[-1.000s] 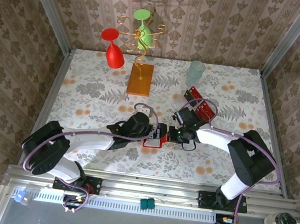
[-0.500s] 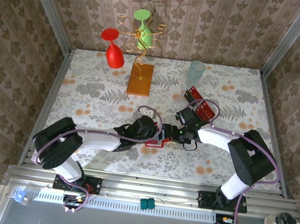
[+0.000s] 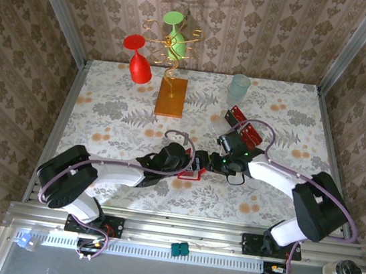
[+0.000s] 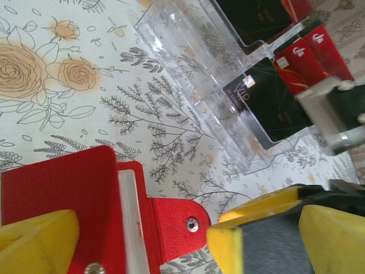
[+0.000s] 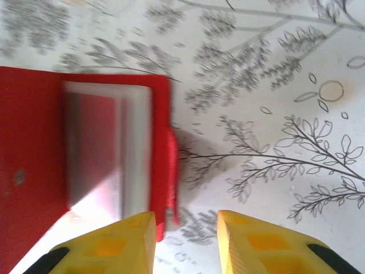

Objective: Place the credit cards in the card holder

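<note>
Top view: card holder (image 3: pixel 192 173) flat on desk (image 3: pixel 104 120), mid-front. Left tool (image 3: pixel 190 167) and right tool (image 3: pixel 208 163) meet over it. Credit cards (image 3: pixel 242 126) toward right-back.
Left wrist: tool wide open, straddling holder. Cards stand in clear rack (image 4: pixel 188 51).
Right wrist: tool fingers parted, empty, at holder's edge.

The table (image 3: pixel 105 113) carries a pale cloth printed with flowers and leaves. Near its middle the red card holder (image 4: pixel 63 188) lies flat. Just behind it to the right rests a clear plastic tray (image 4: pixel 182 51) with credit cards (image 4: pixel 296 65) inside. At the back stand an orange-brown block (image 3: pixel 171 96) and a pale green cup (image 3: pixel 239 87).
</note>
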Available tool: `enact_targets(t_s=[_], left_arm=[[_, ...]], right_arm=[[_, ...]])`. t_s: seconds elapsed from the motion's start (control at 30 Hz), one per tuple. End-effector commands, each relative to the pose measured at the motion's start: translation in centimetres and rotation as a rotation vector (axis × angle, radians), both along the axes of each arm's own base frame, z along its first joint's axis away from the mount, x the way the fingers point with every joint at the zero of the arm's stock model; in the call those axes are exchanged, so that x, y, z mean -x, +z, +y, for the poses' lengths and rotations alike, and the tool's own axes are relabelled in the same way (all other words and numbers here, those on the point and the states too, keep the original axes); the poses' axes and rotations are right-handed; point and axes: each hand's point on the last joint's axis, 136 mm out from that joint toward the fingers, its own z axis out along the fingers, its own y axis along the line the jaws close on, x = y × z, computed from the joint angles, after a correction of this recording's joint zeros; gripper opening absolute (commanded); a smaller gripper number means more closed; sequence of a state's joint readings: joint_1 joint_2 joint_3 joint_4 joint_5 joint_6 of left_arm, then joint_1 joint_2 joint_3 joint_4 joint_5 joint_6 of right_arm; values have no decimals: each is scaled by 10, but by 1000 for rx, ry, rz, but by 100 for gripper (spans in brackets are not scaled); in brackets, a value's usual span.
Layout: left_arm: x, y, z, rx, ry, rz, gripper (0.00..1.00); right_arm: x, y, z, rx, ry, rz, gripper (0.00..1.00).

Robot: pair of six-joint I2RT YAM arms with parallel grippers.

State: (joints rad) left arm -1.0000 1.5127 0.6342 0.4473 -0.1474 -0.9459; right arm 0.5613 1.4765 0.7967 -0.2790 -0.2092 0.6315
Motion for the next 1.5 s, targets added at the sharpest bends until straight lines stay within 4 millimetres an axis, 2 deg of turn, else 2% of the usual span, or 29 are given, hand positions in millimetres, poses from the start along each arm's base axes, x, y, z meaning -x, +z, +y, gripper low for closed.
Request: enact_targets(t_s=[0.0, 0.13, 0.27, 0.4, 0.47, 0.63, 0.73, 0.83, 1.0, 1.17, 1.47], left_arm=[[-1, 4, 15, -26, -10, -1, 100], [-11, 15, 34, -20, 24, -13, 100], [-21, 28, 79, -53, 138, -27, 100], [-21, 36, 145, -112, 334, -9, 100], [-17, 38, 168, -120, 390, -12, 100], [-3, 36, 202, -153, 472, 4, 100], [2, 29, 207, -153, 481, 25, 100], [4, 21, 207, -166, 473, 47, 100], [2, 17, 197, -198, 419, 54, 100], [-3, 15, 181, -232, 342, 60, 100], [-13, 1, 138, -321, 163, 81, 100]], right_arm=[[1, 28, 0, -10, 5, -45, 34], [1, 48, 14, -18, 45, -69, 31], [1, 72, 47, -8, 129, -114, 31], [-5, 73, 89, -4, 212, -111, 31], [-9, 71, 109, 2, 251, -107, 30], [-17, 57, 150, 53, 342, -75, 31], [-19, 41, 160, 102, 384, -37, 30], [-20, 29, 155, 166, 403, -15, 28], [-21, 24, 129, 215, 376, -11, 21], [-18, 20, 102, 213, 322, -8, 20], [-8, -5, 70, 203, 239, 14, 20]])
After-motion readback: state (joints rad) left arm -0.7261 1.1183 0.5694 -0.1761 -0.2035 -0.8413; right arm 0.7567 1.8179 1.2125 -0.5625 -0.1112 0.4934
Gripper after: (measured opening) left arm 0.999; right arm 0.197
